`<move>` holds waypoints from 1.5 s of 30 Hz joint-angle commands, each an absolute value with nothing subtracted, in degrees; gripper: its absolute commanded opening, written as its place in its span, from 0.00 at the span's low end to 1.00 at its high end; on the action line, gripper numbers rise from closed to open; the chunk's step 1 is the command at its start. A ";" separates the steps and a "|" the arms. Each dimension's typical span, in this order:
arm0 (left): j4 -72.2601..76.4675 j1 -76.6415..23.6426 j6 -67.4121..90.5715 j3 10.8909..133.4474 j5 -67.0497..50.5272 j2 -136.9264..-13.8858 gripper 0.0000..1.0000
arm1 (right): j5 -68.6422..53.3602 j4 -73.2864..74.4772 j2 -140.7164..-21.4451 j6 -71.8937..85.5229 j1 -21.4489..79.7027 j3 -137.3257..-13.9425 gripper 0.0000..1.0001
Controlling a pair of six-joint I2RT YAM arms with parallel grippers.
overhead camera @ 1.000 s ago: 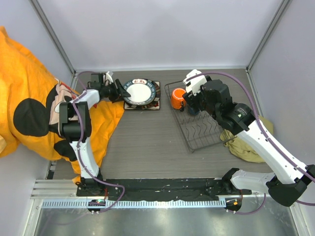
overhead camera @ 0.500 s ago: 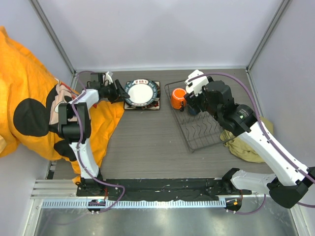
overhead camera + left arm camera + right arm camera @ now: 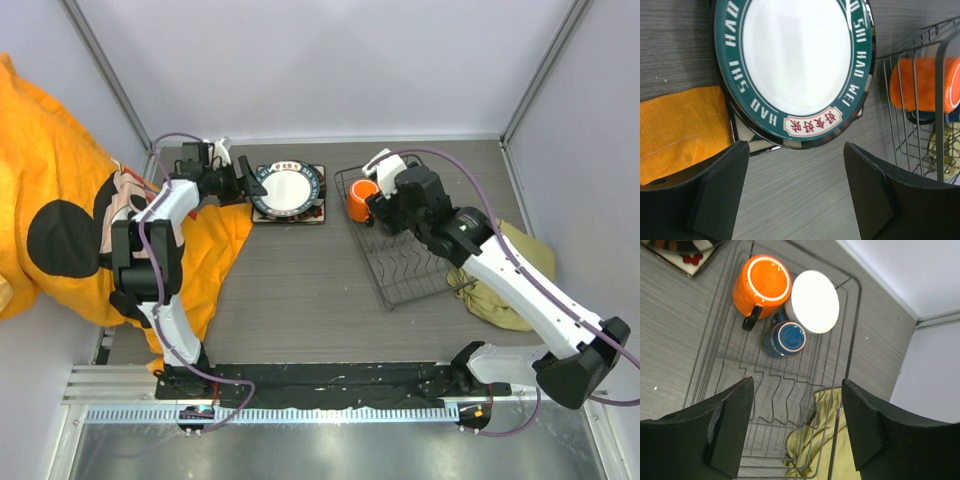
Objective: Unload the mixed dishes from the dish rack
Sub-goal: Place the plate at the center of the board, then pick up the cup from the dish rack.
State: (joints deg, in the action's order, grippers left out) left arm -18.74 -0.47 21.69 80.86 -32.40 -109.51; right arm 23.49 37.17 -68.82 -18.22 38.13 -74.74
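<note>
Left pincer [image 3: 796, 165]: jaws wide apart with nothing between them, low over the desk [image 3: 300, 290] at the near-left edge of the round plate, not touching it.
Right pincer [image 3: 797, 390]: jaws apart and empty, hanging above the prong rows of the dish rack, slanting down toward the far left.
Round green-rimmed plate [image 3: 795, 60]: white centre, white lettering around the rim and a red-character panel; it lies flat on top of the square plate, at the far middle of the desk, outside the rack.
Square cream plate [image 3: 687, 260]: flat on the desk under the round plate, only its corners and edges showing, one with a red flower.
Dish rack [image 3: 412, 268]: dark wire, right of the plates, its near right corner resting on the olive cloth [image 3: 810, 440].
Orange mug [image 3: 762, 287]: in the rack's far left corner, dark handle turned toward the blue cup.
Small dark-blue cup [image 3: 785, 339]: in the rack, just beside the mug's handle and the bowl.
White bowl [image 3: 815, 301]: in the rack, right of the mug and touching it; possibly upside down, though the view from above does not settle it.
Orange printed fabric [image 3: 60, 200]: heaped on the left, one edge reaching the desk by the left pincer.
</note>
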 commanded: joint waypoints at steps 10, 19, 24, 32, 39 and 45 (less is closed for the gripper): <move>-22.23 -1.14 11.17 76.82 -32.08 -95.99 1.00 | 16.44 33.75 -80.14 -16.61 30.59 -73.56 0.86; -24.26 -1.14 6.59 74.45 -31.47 -91.23 1.00 | 8.72 32.96 -86.83 -18.80 24.26 -75.23 0.90; -25.05 -1.14 5.01 73.83 -31.38 -90.26 1.00 | 4.84 32.34 -91.40 -19.77 21.89 -76.73 0.90; -25.40 -1.14 4.39 73.92 -31.20 -90.88 1.00 | 2.11 31.47 -97.20 -20.21 19.16 -79.45 0.89; -25.05 -1.14 4.39 73.92 -31.29 -91.93 1.00 | 0.79 31.38 -101.95 -20.65 18.28 -81.82 0.89; -24.79 -1.14 4.66 74.00 -31.38 -92.72 1.00 | 0.70 30.94 -105.20 -20.92 17.93 -82.88 0.88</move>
